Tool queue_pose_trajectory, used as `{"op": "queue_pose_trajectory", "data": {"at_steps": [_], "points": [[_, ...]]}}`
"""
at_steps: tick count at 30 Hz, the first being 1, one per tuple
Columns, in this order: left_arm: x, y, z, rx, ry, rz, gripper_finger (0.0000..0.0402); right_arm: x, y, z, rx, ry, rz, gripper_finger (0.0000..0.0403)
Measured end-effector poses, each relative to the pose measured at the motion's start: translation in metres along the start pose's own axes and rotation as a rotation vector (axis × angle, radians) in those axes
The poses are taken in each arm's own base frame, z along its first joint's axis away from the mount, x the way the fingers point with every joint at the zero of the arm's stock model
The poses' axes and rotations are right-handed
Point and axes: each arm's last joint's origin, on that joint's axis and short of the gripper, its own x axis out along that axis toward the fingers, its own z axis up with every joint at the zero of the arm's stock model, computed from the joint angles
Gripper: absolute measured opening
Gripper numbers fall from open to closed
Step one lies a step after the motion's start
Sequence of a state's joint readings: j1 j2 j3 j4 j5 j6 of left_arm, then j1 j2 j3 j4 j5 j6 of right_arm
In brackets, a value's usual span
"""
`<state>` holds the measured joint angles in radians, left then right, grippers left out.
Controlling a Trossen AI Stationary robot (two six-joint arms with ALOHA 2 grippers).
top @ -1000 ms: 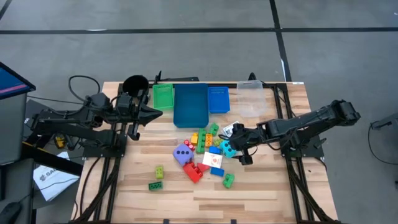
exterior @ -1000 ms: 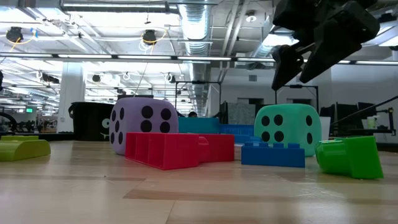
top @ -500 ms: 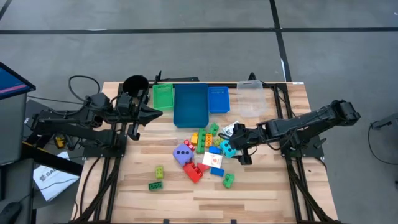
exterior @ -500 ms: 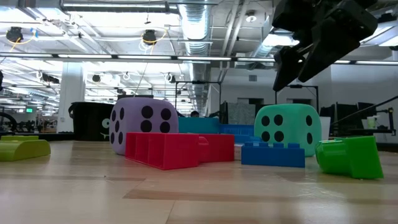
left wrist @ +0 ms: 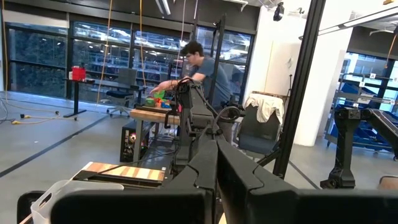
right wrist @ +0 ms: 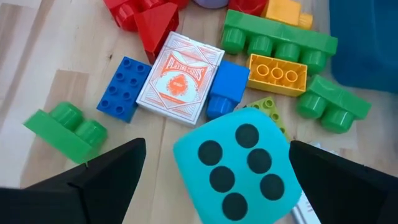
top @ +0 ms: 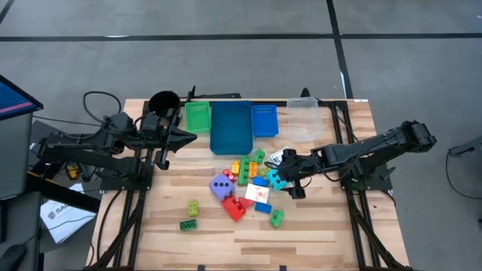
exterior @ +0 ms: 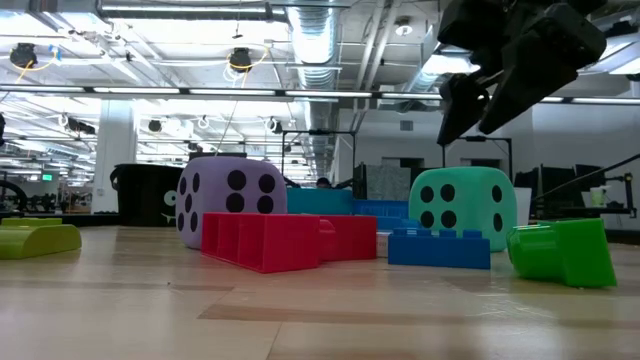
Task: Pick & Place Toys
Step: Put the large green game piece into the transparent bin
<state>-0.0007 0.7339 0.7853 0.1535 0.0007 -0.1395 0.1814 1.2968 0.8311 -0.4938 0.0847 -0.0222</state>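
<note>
Two grippers: right gripper has jaws wide apart, hanging just above the teal dice, one finger each side, nothing clamped. Left gripper jaws together, empty, parked at the desk's left rear near the black cup.

Two dice: teal one at the right edge of the toy pile, purple dice at the pile's left. One card pack lies flat between a blue brick and another blue brick. Right wrist view also gives two yellow bricks, one long green brick, one green brick alone on bare desk, and red bricks cut off at the frame edge.

One lime-green brick and one dark green brick sit apart at the desk's front left. Exact brick count in the pile is hard to make out from above.

Four trays along the rear: green tray, big blue tray, small blue tray, clear tray.

One person in the room behind, at another table.
</note>
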Motion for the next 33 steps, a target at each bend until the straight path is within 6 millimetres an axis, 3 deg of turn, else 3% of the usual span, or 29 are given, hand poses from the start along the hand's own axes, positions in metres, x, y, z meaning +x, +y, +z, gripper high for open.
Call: {"op": "queue_pose_trajectory", "data": {"at_steps": [7, 33], "points": [[0.0000, 0.0000, 0.0001, 0.000, 0.000, 0.000, 0.0002, 0.0000, -0.0022, -0.0013, -0.087, 0.019, -0.073, 0.0394], [0.0000, 0.0000, 0.0001, 0.000, 0.000, 0.000, 0.0002, 0.0000, -0.0016, -0.0012, -0.063, 0.017, -0.071, 0.0394]]}}
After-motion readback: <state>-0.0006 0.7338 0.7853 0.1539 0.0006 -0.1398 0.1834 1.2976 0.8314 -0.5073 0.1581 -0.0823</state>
